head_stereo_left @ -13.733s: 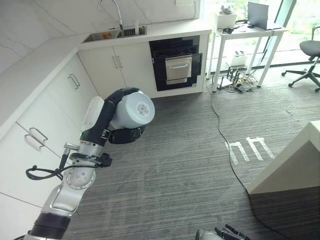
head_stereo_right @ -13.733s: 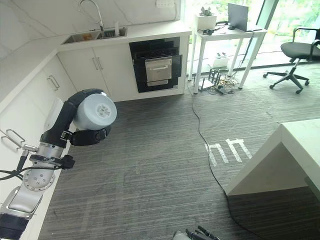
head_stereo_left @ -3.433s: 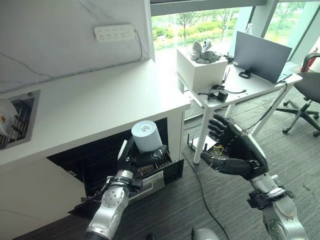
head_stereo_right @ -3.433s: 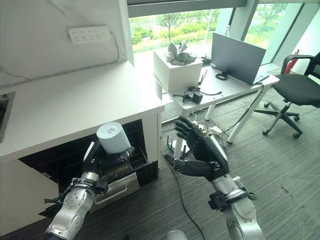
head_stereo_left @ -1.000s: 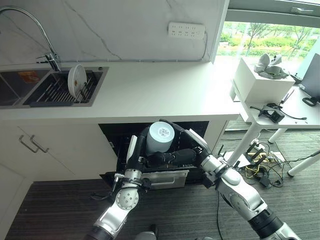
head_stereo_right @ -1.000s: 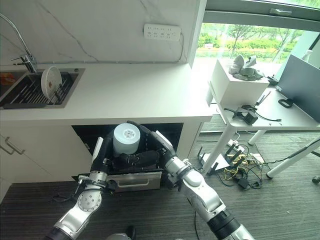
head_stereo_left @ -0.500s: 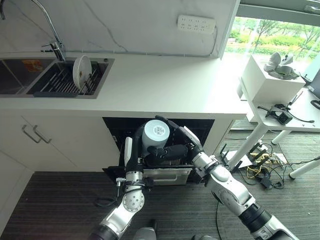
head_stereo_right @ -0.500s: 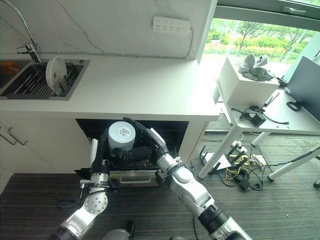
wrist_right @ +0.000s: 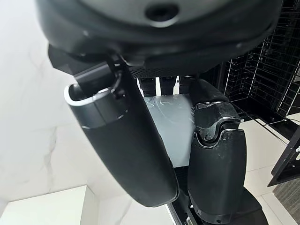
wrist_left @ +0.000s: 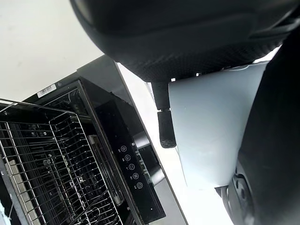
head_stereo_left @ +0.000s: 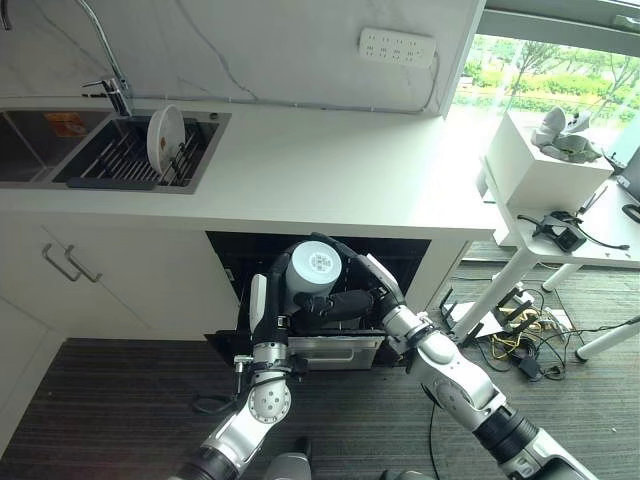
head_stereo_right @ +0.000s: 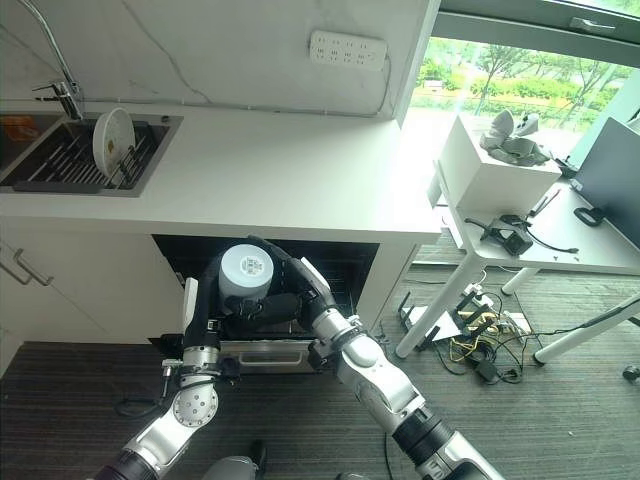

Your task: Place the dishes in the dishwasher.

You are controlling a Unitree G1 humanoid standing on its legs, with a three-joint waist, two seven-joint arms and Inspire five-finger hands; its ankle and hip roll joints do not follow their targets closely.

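A pale blue-white cup (head_stereo_left: 313, 268) is held bottom-up in front of the open dishwasher (head_stereo_left: 330, 352) under the counter. My left hand (head_stereo_left: 273, 300) comes up from below and is curled round the cup's side. My right hand (head_stereo_left: 362, 285) reaches in from the right, with fingers arched over the cup and its thumb underneath. In the right wrist view the cup (wrist_right: 174, 125) sits between thumb and fingers (wrist_right: 216, 154). The left wrist view shows the cup (wrist_left: 211, 136) beside the dishwasher's wire rack (wrist_left: 47, 173) and control panel (wrist_left: 133, 176).
A sink (head_stereo_left: 60, 150) at the far left holds a rack with a white plate (head_stereo_left: 163, 140). The white counter (head_stereo_left: 330, 175) runs above the dishwasher, with cabinet doors (head_stereo_left: 90, 280) to its left. At the right stands a white table (head_stereo_left: 570, 235) with a box and cables beneath.
The view has shifted a little. My right hand is still spread round the cup. The cup stays in front of the dishwasher opening in both hands.
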